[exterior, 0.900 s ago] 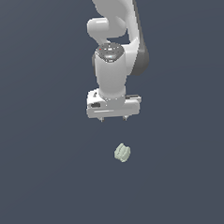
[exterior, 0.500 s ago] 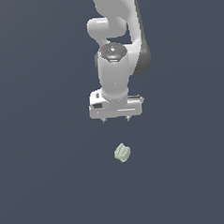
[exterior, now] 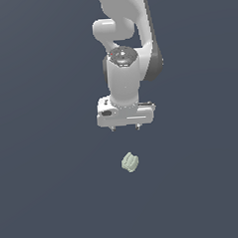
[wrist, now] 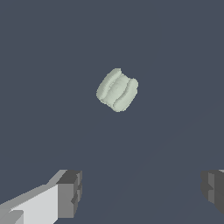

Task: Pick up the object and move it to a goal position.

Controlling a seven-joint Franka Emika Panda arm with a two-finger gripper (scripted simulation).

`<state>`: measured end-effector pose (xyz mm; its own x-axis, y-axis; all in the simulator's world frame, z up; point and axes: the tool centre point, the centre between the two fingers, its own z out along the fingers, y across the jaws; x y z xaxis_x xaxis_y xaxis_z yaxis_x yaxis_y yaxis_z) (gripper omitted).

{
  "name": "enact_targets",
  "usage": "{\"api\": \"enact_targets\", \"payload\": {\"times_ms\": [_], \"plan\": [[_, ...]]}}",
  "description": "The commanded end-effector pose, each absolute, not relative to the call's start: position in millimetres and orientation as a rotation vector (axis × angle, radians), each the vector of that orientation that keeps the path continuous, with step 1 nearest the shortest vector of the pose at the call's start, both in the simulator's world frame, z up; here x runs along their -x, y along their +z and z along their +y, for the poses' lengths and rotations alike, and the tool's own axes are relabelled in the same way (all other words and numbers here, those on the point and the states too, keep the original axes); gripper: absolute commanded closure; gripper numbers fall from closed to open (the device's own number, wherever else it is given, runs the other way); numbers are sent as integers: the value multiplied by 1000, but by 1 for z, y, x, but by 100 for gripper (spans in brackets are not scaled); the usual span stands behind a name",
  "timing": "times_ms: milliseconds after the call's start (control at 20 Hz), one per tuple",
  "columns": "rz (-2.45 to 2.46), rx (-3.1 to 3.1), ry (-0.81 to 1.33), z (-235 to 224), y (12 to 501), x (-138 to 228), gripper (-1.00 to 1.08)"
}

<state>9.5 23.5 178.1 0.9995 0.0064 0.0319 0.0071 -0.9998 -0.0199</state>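
Note:
The object (exterior: 129, 162) is a small pale grey-green ridged block lying on the dark grey floor, just below the white gripper (exterior: 125, 128) in the exterior view. It also shows in the wrist view (wrist: 117, 89), beyond the two grey fingertips (wrist: 70, 194) and apart from them. The gripper is open and empty, its fingers spread wide, and it hangs above the object with a clear gap between them.
The flat dark grey floor (exterior: 51, 195) spreads all around the object. The white arm (exterior: 126, 36) rises behind the gripper toward the top of the exterior view. No goal marker shows.
The gripper has come down a little toward the object. The object has not moved.

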Motion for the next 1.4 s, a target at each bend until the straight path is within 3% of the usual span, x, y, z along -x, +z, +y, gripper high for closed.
{"api": "enact_targets", "payload": {"times_ms": [0,1350], "plan": [[13,3121,-48,24,176,-12,-92],[814,3029,-3,35,103,-91,-92]]}}
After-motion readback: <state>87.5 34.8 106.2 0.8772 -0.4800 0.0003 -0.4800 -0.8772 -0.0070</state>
